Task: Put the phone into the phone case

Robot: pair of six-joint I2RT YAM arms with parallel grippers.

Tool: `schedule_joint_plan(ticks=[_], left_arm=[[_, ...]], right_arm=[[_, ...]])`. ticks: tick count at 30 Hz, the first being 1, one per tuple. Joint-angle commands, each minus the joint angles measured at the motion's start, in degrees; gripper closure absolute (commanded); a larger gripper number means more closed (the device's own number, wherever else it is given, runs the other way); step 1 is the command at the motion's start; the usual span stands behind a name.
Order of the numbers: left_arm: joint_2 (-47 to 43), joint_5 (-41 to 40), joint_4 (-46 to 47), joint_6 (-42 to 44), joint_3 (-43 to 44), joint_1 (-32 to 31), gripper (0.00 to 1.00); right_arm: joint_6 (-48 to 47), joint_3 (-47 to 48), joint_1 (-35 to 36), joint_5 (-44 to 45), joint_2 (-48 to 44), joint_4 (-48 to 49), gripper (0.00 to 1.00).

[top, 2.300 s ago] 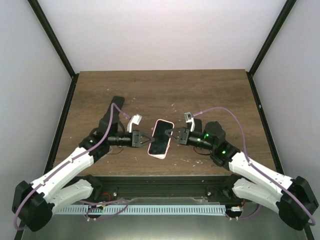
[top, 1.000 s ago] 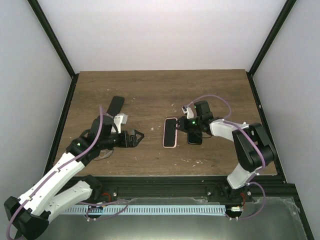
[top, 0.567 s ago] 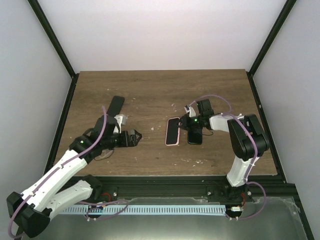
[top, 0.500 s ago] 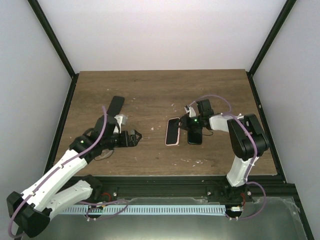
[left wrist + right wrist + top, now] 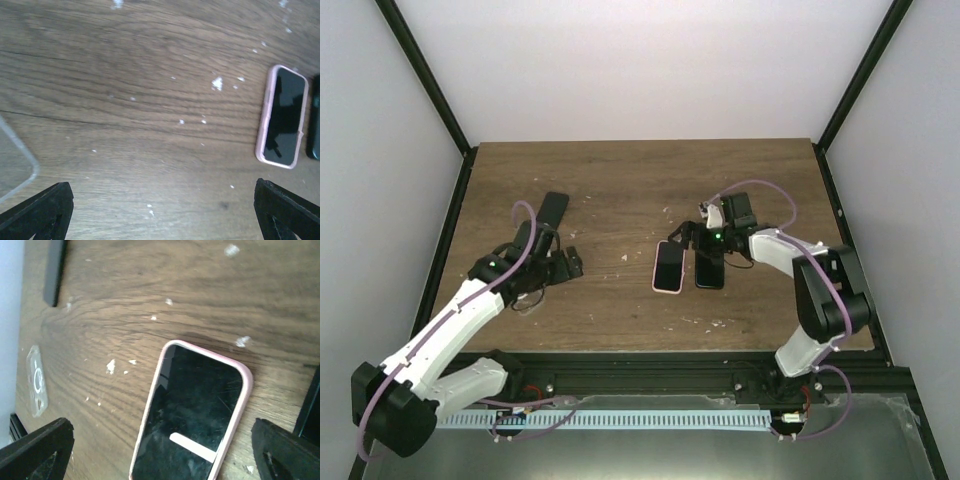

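On the brown worktop the job looks only partly done. The phone lies face up inside the pink case, whose rim shows all round the dark screen in the left wrist view. Whether every corner is clicked fully home cannot be told from here. If it is, I judge what is left is putting the other phone into the clear case.

The cased phone lies flat near the middle of the worktop, a little toward the near and right edges. A second phone, dark and bare, lies just beside it on the right-edge side, close to it but apparently not touching. A dark slab sits well apart, toward the left edge. A clear case shows at the left margin of the left wrist view, also well away.

The right claw hangs over the cased phone with its jaws spread wide. It grips nothing, and its tips appear clear of the rim. The left claw is also spread wide and holds nothing. It is off toward the left edge, over bare wood, well apart from the phone.
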Motion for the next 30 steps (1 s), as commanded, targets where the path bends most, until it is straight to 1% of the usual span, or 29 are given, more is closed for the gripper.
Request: schedule_joint_plan(ticks=[1,3,5,8,10,13,15,16,18,24,28,30], left_arm=[[2.12,-3.1,-1.92,-2.27,1.6,4.48,0.02],[3.98,-4.82,-2.33,-3.19,1.83,6.23,0.06],[5.53,-5.92,-1.73,-4.38,1.51,7.73,0.12],[7.74,-6.22,0.03,-6.19,0.1,11.01,0.2],[9.27,-6.09,1.81,-7.52,-1.28,13.56,0.31],[11.66,-5.36,4.3,-9.32,-2.86,16.85,0.42],[13.36,-6.18,5.75,-10.28,-3.7,18.06,0.53],[14.38,-6.69,6.32,-10.78,-4.03,18.53,0.57],[16.55,-7.3,7.55,-11.15,-4.52,19.17,0.6],[22.75,-10.1,8.26,-11.6,-4.7,19.57,0.64],[25.88,-9.68,10.24,-9.79,-4.49,19.57,0.65],[27.31,-9.46,10.29,-9.15,-3.9,19.53,0.69]], right_arm=[[-2.12,0.73,-0.34,0.88,-7.17,-3.5,0.0],[-2.55,0.17,-0.38,1.32,-10.13,-4.36,0.0],[-2.72,-0.16,-0.37,1.46,-12.76,-5.32,0.0],[-2.48,-0.44,-0.32,0.81,-15.86,-6.57,0.0],[-2.4,-0.8,-0.35,-0.48,-18.07,-7.03,0.0],[-2.0,-1.47,-0.27,-1.09,-20.89,-7.36,0.0],[-1.87,-1.9,-0.34,-1.36,-22.49,-7.38,0.0],[-1.75,-2.12,-0.34,-1.51,-23.14,-7.39,0.0],[-1.58,-2.62,-0.27,-1.99,-24.22,-7.23,0.0],[-1.62,-3.23,-0.28,-2.42,-25.8,-7.82,0.0],[-1.19,-4.39,-0.27,-2.69,-27.17,-7.3,0.0],[-0.95,-4.69,-0.26,-2.77,-27.66,-7.22,0.0]])
